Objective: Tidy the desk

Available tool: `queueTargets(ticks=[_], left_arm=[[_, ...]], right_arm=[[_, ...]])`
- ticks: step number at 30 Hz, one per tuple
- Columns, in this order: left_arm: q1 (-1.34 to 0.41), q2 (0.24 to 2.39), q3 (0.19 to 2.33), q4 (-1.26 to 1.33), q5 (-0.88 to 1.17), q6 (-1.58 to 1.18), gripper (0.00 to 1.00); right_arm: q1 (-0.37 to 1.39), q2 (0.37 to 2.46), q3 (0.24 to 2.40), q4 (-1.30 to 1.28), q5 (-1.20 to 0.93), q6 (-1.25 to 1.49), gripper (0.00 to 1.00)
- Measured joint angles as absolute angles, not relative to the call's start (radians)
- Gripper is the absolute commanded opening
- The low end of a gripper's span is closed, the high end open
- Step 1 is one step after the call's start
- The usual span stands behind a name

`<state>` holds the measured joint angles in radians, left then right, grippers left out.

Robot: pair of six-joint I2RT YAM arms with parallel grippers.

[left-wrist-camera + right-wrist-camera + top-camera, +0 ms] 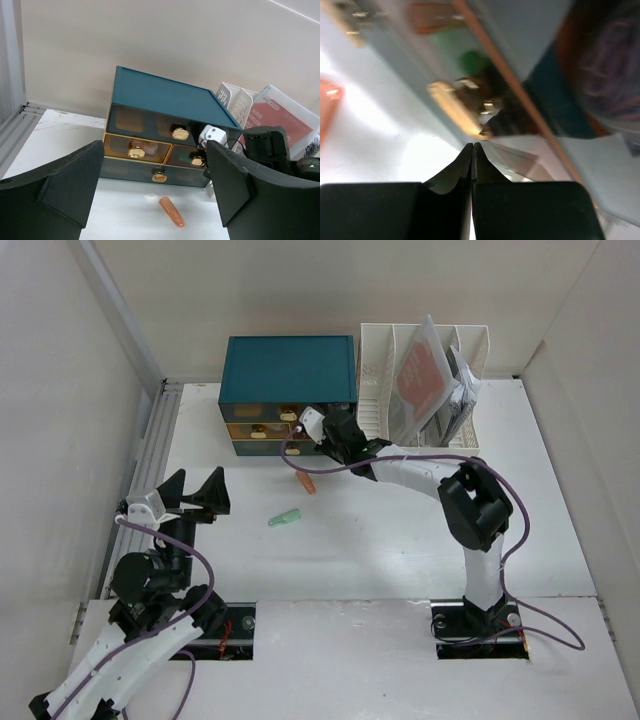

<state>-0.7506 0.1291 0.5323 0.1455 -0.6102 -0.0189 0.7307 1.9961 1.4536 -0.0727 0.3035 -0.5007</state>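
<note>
The white desk (400, 560) carries a teal drawer box (290, 370) at the back. On the desk lie an orange tube (306, 483) and a green piece (285, 519). My right gripper (322, 440) is shut with nothing between its fingers, its tips (473, 146) just under a gold knob (457, 111) on the box's right middle drawer. My left gripper (192, 492) hovers open at the left of the desk, facing the drawer box (165, 100), with the orange tube (172, 212) lying ahead between its fingers (75, 185).
A white slotted file rack (425, 380) stands right of the drawer box, holding a red-labelled pouch (420, 375) and dark items. White walls close in both sides, and a metal rail (150, 450) runs along the left edge.
</note>
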Motion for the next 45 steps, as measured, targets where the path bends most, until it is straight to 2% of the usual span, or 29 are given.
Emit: queueTargets(ticks=[2,3,5,6,10,14,16,21,26,28,39,45], left_arm=[[-0.751,0.133,0.531,0.146,-0.61,-0.019,0.85],[-0.751,0.136,0.531,0.148,-0.607,-0.019,0.88],[-0.751,0.157,0.529,0.162,-0.601,-0.02,0.91],[-0.751,0.176,0.529,0.172,-0.596,-0.023,0.93],[-0.749,0.338,0.529,0.207,-0.567,-0.056,0.95],[-0.718,0.602,0.55,0.212,-0.487,-0.099,0.96],[-0.696,0.715,0.561,0.215,-0.438,-0.123,0.96],[-0.601,0.941,0.601,0.224,-0.291,-0.196,0.93],[-0.435,1.147,0.706,0.278,-0.1,-0.26,0.8],[-0.389,1.229,0.726,0.319,-0.057,-0.279,0.79],[-0.348,1.47,0.735,0.439,0.071,-0.349,0.74],[-0.373,1.563,0.736,0.546,0.022,-0.373,0.74]], right_arm=[[0.727,1.974,1.449,-0.12,0.202,-0.52,0.14],[0.726,1.954,1.447,-0.16,0.125,-0.533,0.24],[0.727,1.903,1.446,-0.224,-0.003,-0.551,0.37],[0.729,1.867,1.443,-0.247,-0.042,-0.557,0.53],[0.749,1.682,1.437,-0.239,-0.013,-0.564,1.0],[0.745,1.492,1.42,-0.109,0.189,-0.575,1.0],[0.724,1.447,1.412,-0.079,0.217,-0.563,1.0],[0.594,1.348,1.377,-0.047,0.21,-0.471,1.0],[0.535,1.294,1.346,-0.047,0.154,-0.397,1.0],[0.533,1.28,1.343,-0.048,0.124,-0.373,1.0],[0.485,1.256,1.341,-0.046,0.051,-0.317,1.0],[0.485,1.256,1.338,-0.045,0.044,-0.309,1.0]])
